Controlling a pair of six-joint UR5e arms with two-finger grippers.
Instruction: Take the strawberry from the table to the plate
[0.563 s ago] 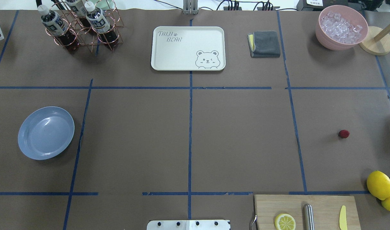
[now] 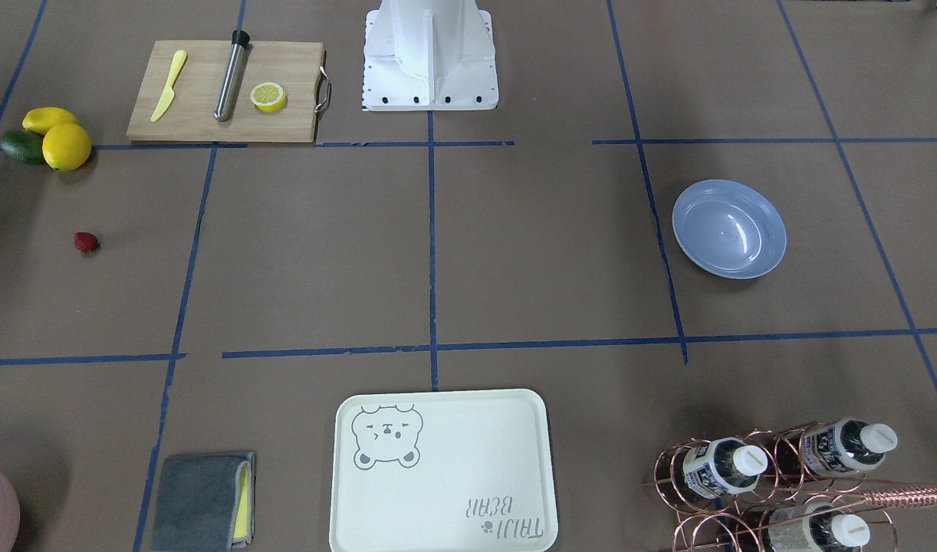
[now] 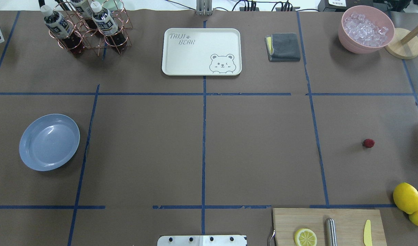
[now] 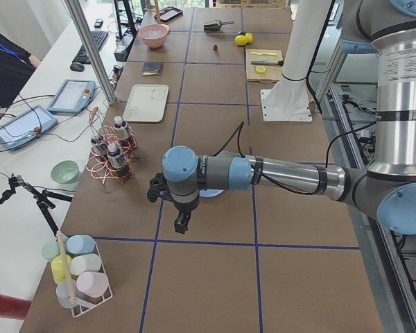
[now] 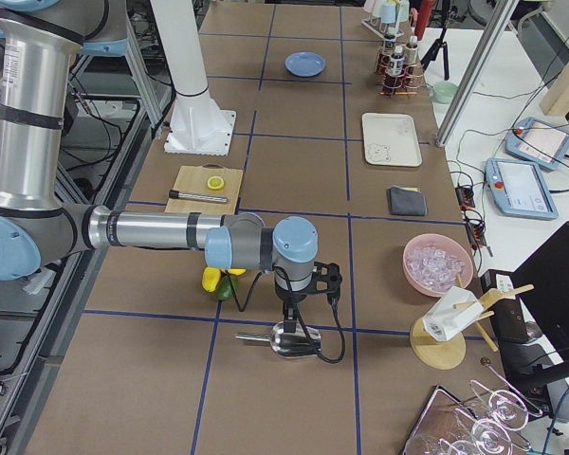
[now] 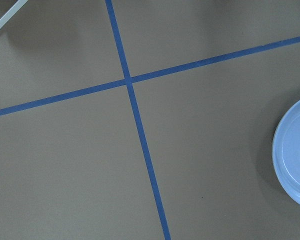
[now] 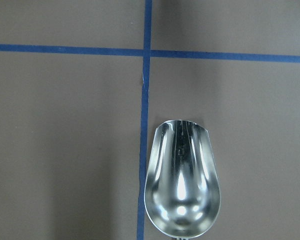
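The strawberry (image 3: pixel 368 143), small and dark red, lies alone on the brown table (image 3: pixel 257 150) at its right side, also seen as the strawberry (image 2: pixel 86 242) in the front-facing view. The light-blue plate (image 3: pixel 49 142) rests bare at the far left; its rim, plate (image 6: pixel 295 155), shows in the left wrist view. My left gripper (image 4: pixel 182 223) hangs over the table's left part, near the plate. My right gripper (image 5: pixel 289 311) hangs over the right part, away from the strawberry. Both show only in the side views, so I cannot tell whether they are open or shut.
A metal scoop (image 7: pixel 182 180) lies right under my right wrist. Lemons (image 3: pixel 406 198) and a cutting board (image 3: pixel 328 225) with a lemon slice sit near the strawberry. At the back stand a cream bear tray (image 3: pixel 201 51), grey cloth (image 3: pixel 283 47), pink ice bowl (image 3: pixel 365 29) and bottle rack (image 3: pixel 89 29).
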